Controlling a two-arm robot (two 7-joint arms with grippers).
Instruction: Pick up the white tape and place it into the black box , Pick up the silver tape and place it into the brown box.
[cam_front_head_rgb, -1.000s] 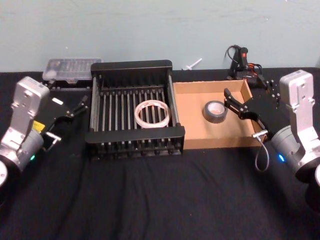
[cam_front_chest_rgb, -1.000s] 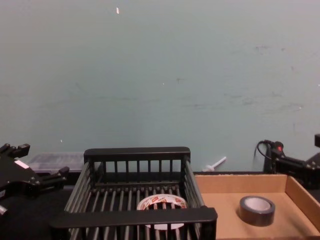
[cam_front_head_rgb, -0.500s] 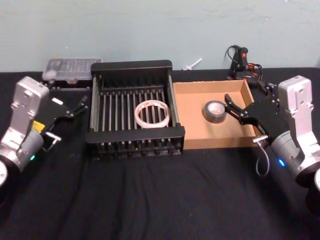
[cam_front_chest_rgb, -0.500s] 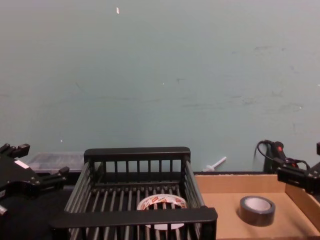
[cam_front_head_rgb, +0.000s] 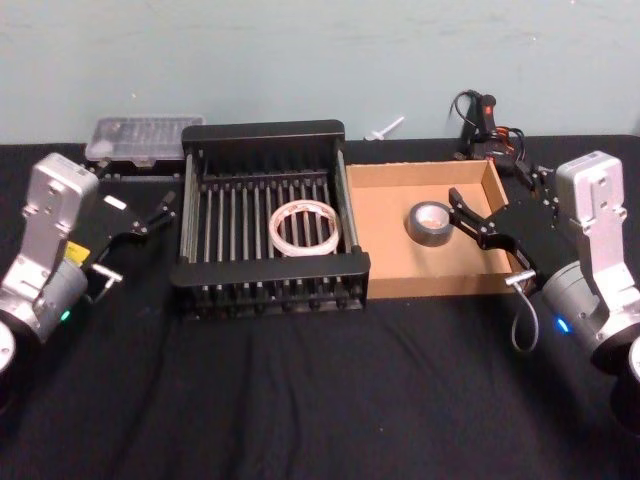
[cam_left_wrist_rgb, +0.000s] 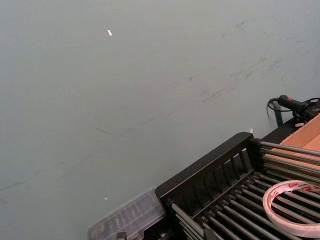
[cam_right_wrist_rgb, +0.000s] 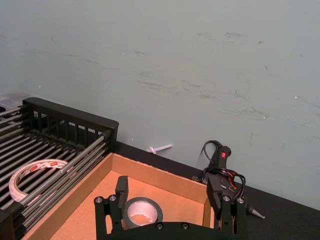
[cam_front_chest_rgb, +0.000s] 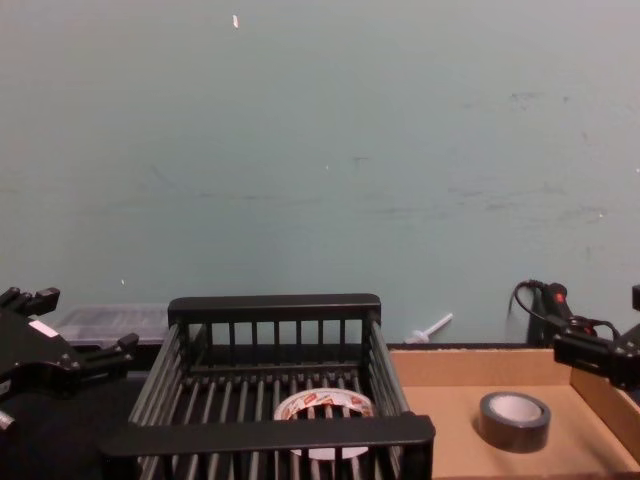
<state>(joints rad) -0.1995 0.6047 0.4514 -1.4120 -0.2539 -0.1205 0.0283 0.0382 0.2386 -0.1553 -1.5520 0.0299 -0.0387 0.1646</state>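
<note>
The silver tape (cam_front_head_rgb: 431, 222) is lying flat in the brown box (cam_front_head_rgb: 395, 270), hole facing up, so no long axis; it looks stiff and light, best pinched across its wall. The right gripper (cam_front_head_rgb: 478, 213) is hovering beside it, jaws spread wide. The white tape (cam_front_head_rgb: 305, 228) is lying flat in the black box (cam_front_head_rgb: 262, 132). The left gripper (cam_front_head_rgb: 152, 218) is sitting beside that basket, its opening unclear
</note>
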